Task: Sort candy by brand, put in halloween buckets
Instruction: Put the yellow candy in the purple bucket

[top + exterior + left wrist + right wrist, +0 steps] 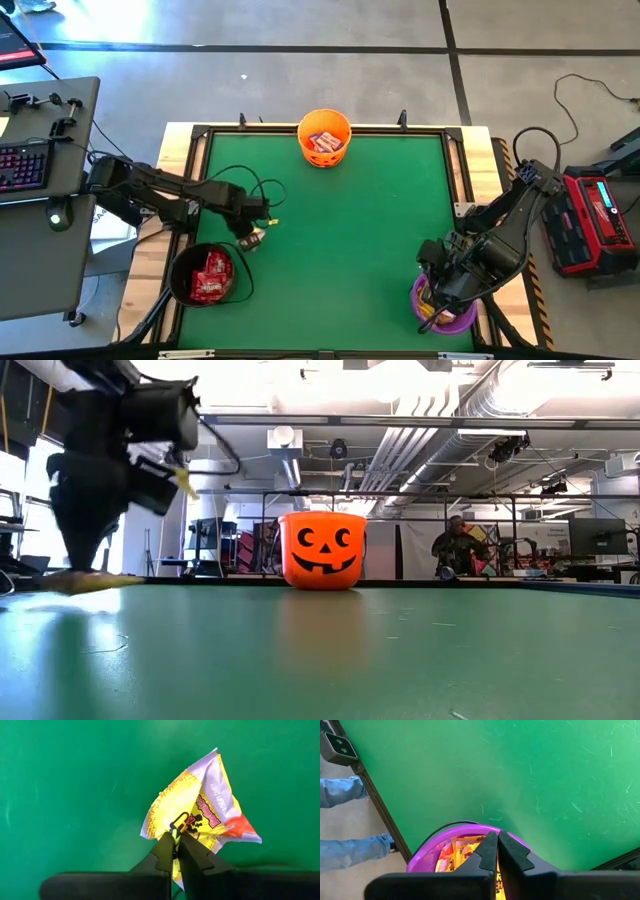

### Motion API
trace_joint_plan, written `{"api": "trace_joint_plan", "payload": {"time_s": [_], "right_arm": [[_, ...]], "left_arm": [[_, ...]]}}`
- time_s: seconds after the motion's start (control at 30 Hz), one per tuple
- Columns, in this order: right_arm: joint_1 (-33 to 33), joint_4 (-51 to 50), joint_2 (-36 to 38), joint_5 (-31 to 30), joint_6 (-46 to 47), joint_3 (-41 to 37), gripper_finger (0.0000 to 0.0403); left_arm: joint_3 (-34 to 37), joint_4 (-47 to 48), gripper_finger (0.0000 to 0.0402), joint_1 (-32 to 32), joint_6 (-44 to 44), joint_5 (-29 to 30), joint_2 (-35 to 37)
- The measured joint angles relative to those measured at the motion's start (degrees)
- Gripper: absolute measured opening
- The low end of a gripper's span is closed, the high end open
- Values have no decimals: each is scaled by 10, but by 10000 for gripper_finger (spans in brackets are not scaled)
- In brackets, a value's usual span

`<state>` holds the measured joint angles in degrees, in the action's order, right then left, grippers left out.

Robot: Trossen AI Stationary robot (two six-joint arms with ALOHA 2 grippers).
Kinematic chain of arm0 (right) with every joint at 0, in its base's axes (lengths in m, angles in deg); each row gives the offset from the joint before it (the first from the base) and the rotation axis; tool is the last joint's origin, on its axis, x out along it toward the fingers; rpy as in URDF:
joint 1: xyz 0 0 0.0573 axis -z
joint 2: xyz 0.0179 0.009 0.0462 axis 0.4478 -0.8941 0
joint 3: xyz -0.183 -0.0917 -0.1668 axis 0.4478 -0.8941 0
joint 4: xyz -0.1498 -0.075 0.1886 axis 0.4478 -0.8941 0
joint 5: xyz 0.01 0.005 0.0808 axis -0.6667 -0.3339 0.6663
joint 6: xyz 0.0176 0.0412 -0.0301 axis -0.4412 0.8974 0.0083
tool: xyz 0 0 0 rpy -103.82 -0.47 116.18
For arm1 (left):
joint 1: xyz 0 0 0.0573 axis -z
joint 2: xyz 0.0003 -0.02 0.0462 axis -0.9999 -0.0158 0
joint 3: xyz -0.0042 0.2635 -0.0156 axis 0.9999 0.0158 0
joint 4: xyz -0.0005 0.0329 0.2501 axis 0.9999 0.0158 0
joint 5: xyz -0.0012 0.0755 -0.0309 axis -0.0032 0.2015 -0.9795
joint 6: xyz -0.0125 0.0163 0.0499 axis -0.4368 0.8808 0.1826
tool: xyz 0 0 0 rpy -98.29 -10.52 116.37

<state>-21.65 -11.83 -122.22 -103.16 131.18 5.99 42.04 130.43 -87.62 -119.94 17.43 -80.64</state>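
Yellow candy packet (200, 810) pinched in the closed left claw (176, 851).

There are three buckets: one orange bucket (324, 137), one black bucket (208, 274), one purple bucket (445, 308). One yellow candy packet (200, 815) is outside the buckets.

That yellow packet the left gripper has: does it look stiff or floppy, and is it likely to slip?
The yellow packet, pinched by one edge in the left gripper, is creased and fans out unsupported, so it is probably thin, light and floppy. Its wrapper looks glossy, so such a narrow pinch could slip. It seems unlikely to roll.
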Motion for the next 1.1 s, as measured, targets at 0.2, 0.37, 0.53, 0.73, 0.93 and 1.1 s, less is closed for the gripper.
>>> {"api": "trace_joint_plan", "payload": {"time_s": [0.2, 0.37, 0.53, 0.73, 0.93, 1.1], "right_arm": [[3, -1, 0, -2, 4, 0, 2], [18, -6, 0, -3, -4, 0, 2], [29, -3, 0, -3, -10, 0, 2], [33, 52, 31, -88, -6, -1, 0], [35, 118, 57, -250, -6, -1, 0], [65, 191, 51, -296, -75, -1, 0]], "left_arm": [[-51, -26, 1, 0, 34, 13, 0], [-104, -40, 1, 0, 58, 26, 1], [-153, -57, 1, 0, 65, 30, 1], [-198, -102, 1, 0, 54, 30, 1], [-234, -161, 1, 0, 43, 21, 1], [-256, -238, 0, 0, 30, 26, 1]]}}
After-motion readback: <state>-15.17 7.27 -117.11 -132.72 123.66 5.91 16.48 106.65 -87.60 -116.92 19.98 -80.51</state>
